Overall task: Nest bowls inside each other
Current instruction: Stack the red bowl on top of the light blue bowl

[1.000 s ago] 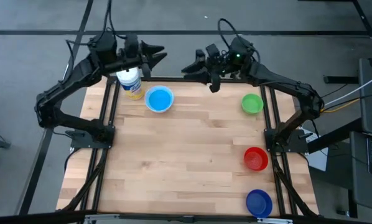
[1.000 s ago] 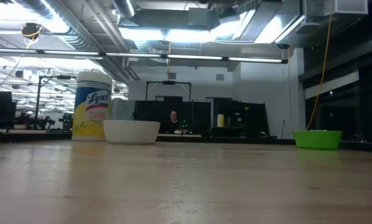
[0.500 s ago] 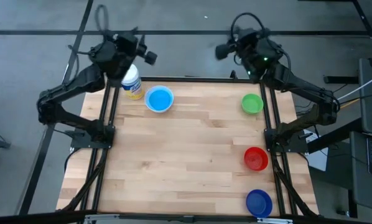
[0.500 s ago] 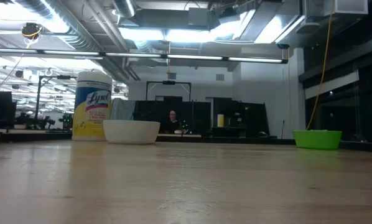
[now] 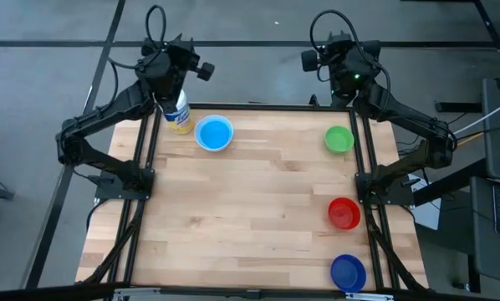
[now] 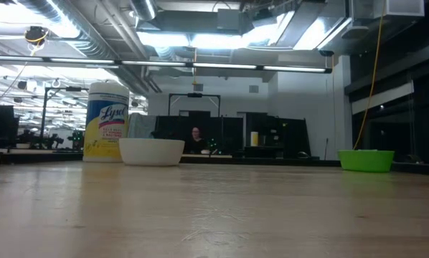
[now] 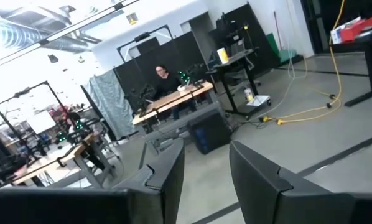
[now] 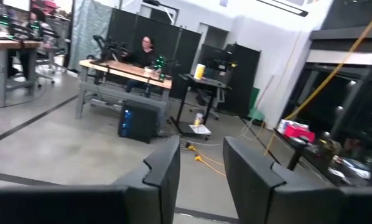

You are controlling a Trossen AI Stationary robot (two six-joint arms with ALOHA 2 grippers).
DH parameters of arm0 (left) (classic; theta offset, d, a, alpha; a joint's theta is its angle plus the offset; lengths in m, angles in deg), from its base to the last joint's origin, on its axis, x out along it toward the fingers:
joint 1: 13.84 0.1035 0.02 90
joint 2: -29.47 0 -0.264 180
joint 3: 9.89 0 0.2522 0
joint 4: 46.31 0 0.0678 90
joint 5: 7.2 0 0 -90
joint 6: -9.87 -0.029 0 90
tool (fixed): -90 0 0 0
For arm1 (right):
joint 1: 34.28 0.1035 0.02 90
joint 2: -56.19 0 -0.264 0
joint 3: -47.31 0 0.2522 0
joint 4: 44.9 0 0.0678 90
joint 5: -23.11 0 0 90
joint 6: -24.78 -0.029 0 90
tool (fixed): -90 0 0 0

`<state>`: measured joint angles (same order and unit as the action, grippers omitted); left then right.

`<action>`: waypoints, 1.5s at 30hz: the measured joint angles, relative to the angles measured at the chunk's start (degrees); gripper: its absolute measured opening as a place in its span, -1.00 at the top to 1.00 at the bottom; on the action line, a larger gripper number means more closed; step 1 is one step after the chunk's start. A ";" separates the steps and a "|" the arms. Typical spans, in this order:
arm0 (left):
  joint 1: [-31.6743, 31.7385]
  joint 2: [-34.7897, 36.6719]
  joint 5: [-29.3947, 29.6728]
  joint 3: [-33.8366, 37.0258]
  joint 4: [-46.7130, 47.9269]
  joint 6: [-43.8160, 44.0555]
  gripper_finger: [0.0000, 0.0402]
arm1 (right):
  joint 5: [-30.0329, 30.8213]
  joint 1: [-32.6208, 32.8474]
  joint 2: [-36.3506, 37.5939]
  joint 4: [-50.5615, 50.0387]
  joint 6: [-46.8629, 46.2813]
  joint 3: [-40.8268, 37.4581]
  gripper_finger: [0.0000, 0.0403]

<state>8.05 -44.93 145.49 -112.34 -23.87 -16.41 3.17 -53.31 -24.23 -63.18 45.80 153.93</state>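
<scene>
From above I had four bowls spread apart on the table [image 5: 250, 209]: the light blue bowl [image 5: 214, 133] beside the jar [image 5: 179, 113] at the far left, the green bowl [image 5: 339, 139] far right, the red bowl [image 5: 344, 212] and the dark blue bowl [image 5: 348, 272] down the right edge. Only the low view showed me a white outside on the bowl by the jar. Both wrist views looked out at a person seated at a desk [image 7: 162, 76]; the left gripper [image 7: 204, 171] and right gripper [image 8: 201, 165] each had fingers parted, gripping nothing, up beyond the far edge.
</scene>
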 joint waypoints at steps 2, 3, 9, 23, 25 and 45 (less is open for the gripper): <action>0.01 -0.03 0.17 0.00 0.18 -0.02 0.38 | 1.14 0.02 0.00 0.03 -0.10 0.00 0.37; 0.01 -0.03 0.21 0.00 0.22 -0.01 0.38 | 1.68 0.00 0.00 0.01 -0.30 0.00 0.37; -0.05 -0.03 0.26 0.00 0.28 0.15 0.38 | 3.46 0.88 0.00 -0.24 -0.92 0.00 0.45; -12.12 4.81 8.81 9.34 39.40 46.67 0.57 | 3.39 11.48 6.45 -73.88 -73.64 -1.52 0.62; -14.48 7.64 9.41 13.58 39.53 52.86 0.63 | 2.44 15.25 7.24 -86.12 -89.17 -4.34 0.60; -28.08 9.45 -9.58 40.93 16.24 75.99 0.52 | -13.14 41.77 18.50 -66.99 -101.65 -31.26 0.43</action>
<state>-20.02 -35.48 135.91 -71.41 -7.63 59.58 -9.98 -11.54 -5.73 -130.17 -55.85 122.68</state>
